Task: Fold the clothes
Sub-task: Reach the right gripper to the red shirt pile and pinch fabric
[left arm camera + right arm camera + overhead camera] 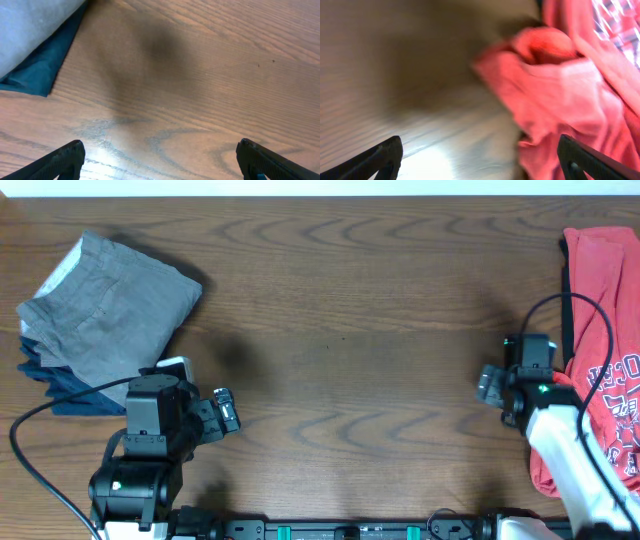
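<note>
Hovering my right pincer (480, 157), unclenched and empty, at the crumpled coral-red T-shirt (603, 265).
It lies bunched at the table's (350, 300) right edge, its white lettering partly showing.

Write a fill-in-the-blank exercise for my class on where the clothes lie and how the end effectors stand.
1. The coral-red T-shirt lies unfolded on the ____ arm's side of the table.
2. The top garment of the folded stack is ____ in colour.
3. The left end effector and the right end effector are both ____, gripping nothing.

Missing words: right; grey; open.
</note>
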`<state>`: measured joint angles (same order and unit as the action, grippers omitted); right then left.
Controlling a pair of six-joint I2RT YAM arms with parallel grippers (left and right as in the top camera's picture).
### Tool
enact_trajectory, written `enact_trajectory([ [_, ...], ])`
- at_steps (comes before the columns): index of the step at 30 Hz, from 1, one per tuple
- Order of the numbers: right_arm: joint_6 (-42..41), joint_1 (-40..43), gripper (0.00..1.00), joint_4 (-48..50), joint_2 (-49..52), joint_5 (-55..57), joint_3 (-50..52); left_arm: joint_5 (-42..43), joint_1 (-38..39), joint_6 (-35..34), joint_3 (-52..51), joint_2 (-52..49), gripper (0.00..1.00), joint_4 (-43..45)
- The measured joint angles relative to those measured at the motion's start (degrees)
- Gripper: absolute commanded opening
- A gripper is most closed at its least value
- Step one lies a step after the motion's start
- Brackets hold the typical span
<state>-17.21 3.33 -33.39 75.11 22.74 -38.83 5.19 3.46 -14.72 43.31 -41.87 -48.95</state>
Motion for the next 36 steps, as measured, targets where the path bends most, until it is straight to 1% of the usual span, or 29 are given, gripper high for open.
enact_trajectory([
  [3,-1.57,3.32,0.94,0.66,4.72,1.29,-0.02,0.07,0.00,-0.02,0.00,-0.09,0.98,0.02],
  [5,-2.05,4.66,0.87,1.22,7.50,1.64,-0.02,0.20,0.00,0.00,0.02,-0.09,0.98,0.09],
  [7,-2.67,5.75,0.77,1.64,10.62,2.01,-0.02,0.26,0.00,-0.02,0.02,-0.09,0.98,0.09],
  [10,-3.37,6.47,0.75,2.45,13.00,2.62,-0.57,0.28,0.00,0.00,0.02,-0.09,0.98,0.09],
  [12,-3.61,7.17,0.71,2.91,14.05,3.08,-1.29,0.33,0.00,0.00,0.02,-0.09,0.98,0.13],
  [18,-4.98,10.21,0.66,4.66,15.21,3.96,-1.68,0.44,0.00,0.00,0.00,-0.09,0.98,0.11],
  [19,-5.20,10.95,0.63,5.20,15.30,3.91,-1.68,0.44,0.00,-0.02,0.02,-0.09,0.98,0.11],
  [20,-5.27,11.61,0.56,5.57,15.39,3.80,-1.68,0.44,0.00,0.00,0.00,-0.09,0.98,0.11],
  [21,-5.40,12.35,0.44,5.92,15.52,3.56,-1.66,0.44,0.00,0.00,0.02,-0.09,0.98,0.11],
  [22,-5.68,12.96,0.35,6.08,15.67,3.08,-1.66,0.44,0.00,0.00,0.02,-0.09,0.98,0.11],
  [26,-5.97,13.92,0.09,6.03,16.04,0.04,-1.60,0.44,0.00,0.00,0.02,-0.09,0.98,0.11],
  [28,-5.33,13.92,0.04,5.92,16.11,-1.64,-1.57,0.44,0.00,-0.02,0.02,-0.09,0.98,0.11],
  [31,-4.33,13.92,0.04,3.39,15.37,-4.17,-1.90,0.44,0.00,0.00,0.00,-0.09,0.98,0.11],
  [36,-2.89,13.92,0.01,-5.64,9.94,-9.84,-5.97,0.44,0.00,0.00,0.02,-0.09,0.98,0.11],
])
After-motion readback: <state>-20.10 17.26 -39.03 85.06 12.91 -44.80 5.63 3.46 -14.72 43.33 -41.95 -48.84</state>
